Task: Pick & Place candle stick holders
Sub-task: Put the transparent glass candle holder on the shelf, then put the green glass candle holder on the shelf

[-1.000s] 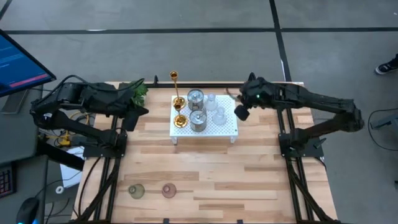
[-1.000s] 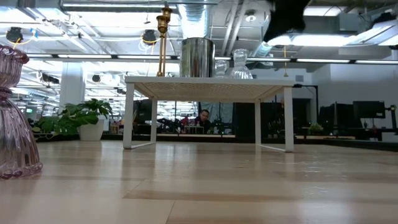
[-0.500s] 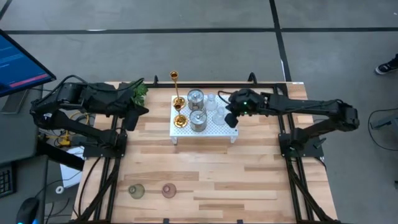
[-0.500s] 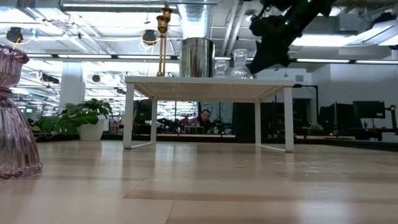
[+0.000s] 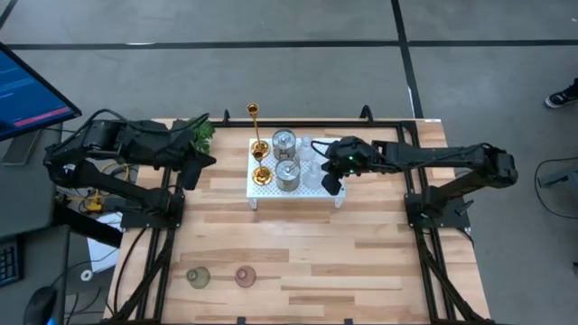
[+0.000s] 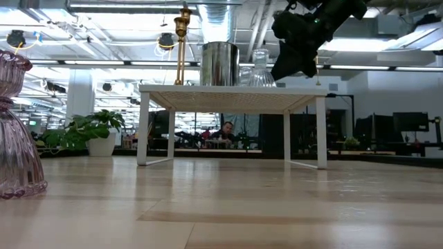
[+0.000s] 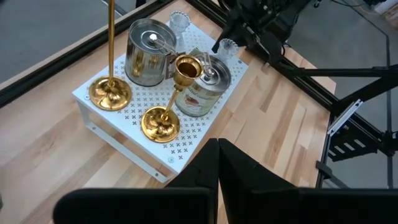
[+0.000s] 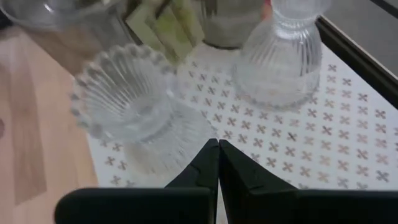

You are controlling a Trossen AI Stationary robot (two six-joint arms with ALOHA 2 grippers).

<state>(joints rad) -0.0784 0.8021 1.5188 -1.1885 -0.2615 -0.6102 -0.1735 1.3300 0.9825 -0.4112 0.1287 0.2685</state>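
Observation:
The white perforated stand [image 5: 330,191] carries several candle stick holders: a tall gold one [image 5: 255,126], a short gold one [image 5: 262,171] and two clear glass ones [image 8: 127,106] [image 8: 280,59], and also two silvery tin cans. My right gripper [image 5: 330,182] is shut and slants down over the stand's right part. Its tips [image 8: 216,149] are beside the foot of the scallop-rimmed glass holder. A greenish holder [image 5: 198,277] and a pinkish one [image 5: 245,276] stand on the table near its front edge. My left gripper [image 7: 217,149] waits shut at the far left. My right gripper's shut fingertips [image 8: 211,152] are close by the foot [image 8: 186,140] of the scallop-rimmed clear glass holder, slanting down from the table's right. Whether they touch it I cannot tell. The holder stands on the stand.
A green leafy plant [image 5: 200,131] sits at the far left corner behind my left arm. Bare wooden table [image 5: 316,244] lies between the stand and the two holders at the front. A monitor [image 5: 27,90] stands off the table's left.
My right gripper has come down and toward the table's left, from beside the stand's right edge to over its right part, close to the clear glass holders. It has tipped further downward.

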